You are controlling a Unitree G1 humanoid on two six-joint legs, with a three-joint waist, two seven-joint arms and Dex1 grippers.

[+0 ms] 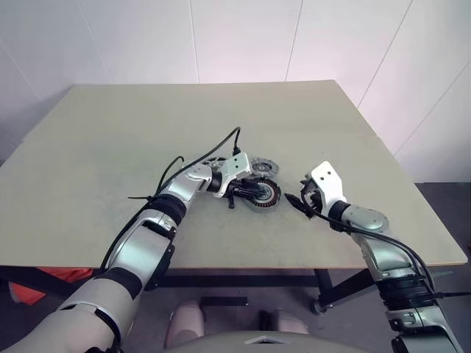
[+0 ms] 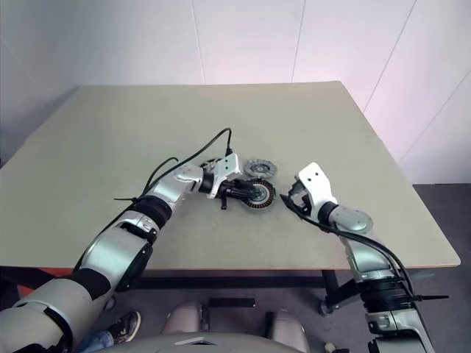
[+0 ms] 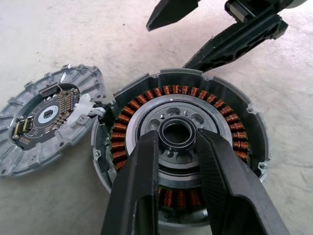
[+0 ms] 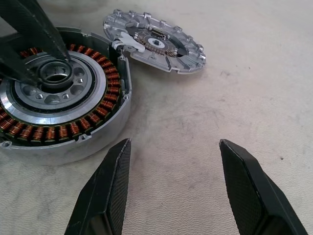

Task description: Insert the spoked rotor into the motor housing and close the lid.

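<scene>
Left claw is clamped on the tiny black ring, right over the silver hub of the motor housing. The housing sits mid-frame on the desk. The lid lies flat, inner side up, touching the housing's upper-right edge in the head view, joined by a white connector. The spoked rotor looks like the small round part half hidden behind the left wrist, upper left of the housing; not sure. Right claw has its fingers apart and empty, low over the desk just right of the housing. For this step, keep the ring level and centred on the hub, fingertips off the copper windings, and don't tug the connector. The right claw could steady the shell.
</scene>
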